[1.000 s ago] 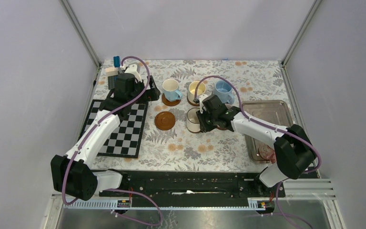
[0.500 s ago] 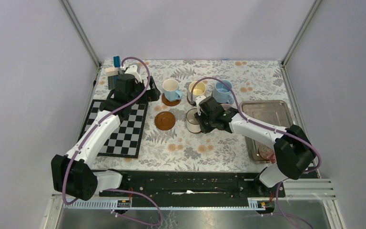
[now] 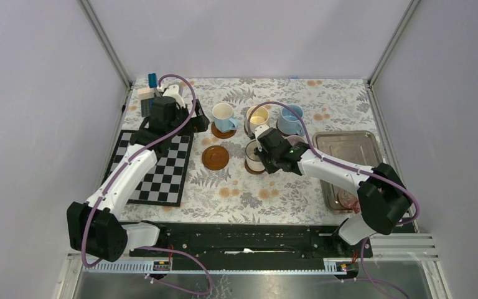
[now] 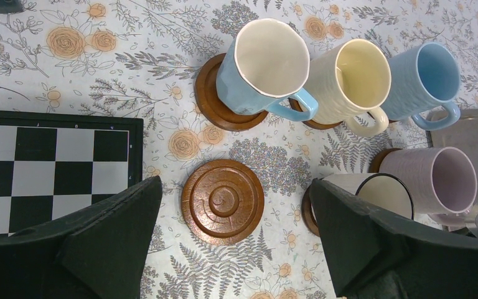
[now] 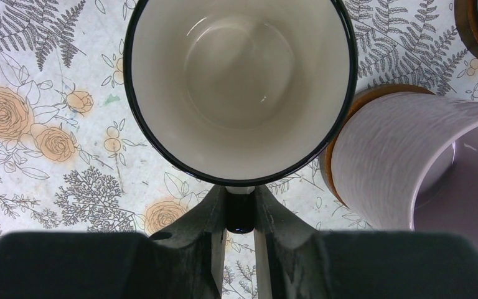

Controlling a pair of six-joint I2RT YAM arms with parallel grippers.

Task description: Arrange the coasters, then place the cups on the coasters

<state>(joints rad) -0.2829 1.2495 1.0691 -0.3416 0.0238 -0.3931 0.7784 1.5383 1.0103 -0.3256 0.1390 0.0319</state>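
Pinching: the right gripper (image 5: 241,218) has both fingers pressed onto the dark handle of the white-cream cup (image 5: 239,81); the fingers cover most of the handle.
White-cream cup: near row, just beside the lilac cup (image 5: 398,162). The left wrist view shows a half-hidden coaster (image 4: 307,212) at its base; whether the cup rests on it cannot be told.
Left gripper (image 4: 234,187): fingers spread wide, holding nothing, above the table behind and left of the bare coaster (image 4: 223,200).
Far row: cream-lined blue cup (image 4: 267,62), yellow cup (image 4: 351,78) and plain blue cup (image 4: 423,75), handles toward the arms. A wide crescent of brown coaster shows under the first, only slivers under the other two.
Lilac cup: a brown rim shows at its left. It is cut off by the frame edge in the right wrist view and partly covered by the right arm from above.
Grey tray (image 3: 348,142): at the right, crossed by the right arm. A pinkish red cup (image 3: 347,200) at its near end is mostly hidden.
Chequered board (image 3: 162,168): partly under the left arm.
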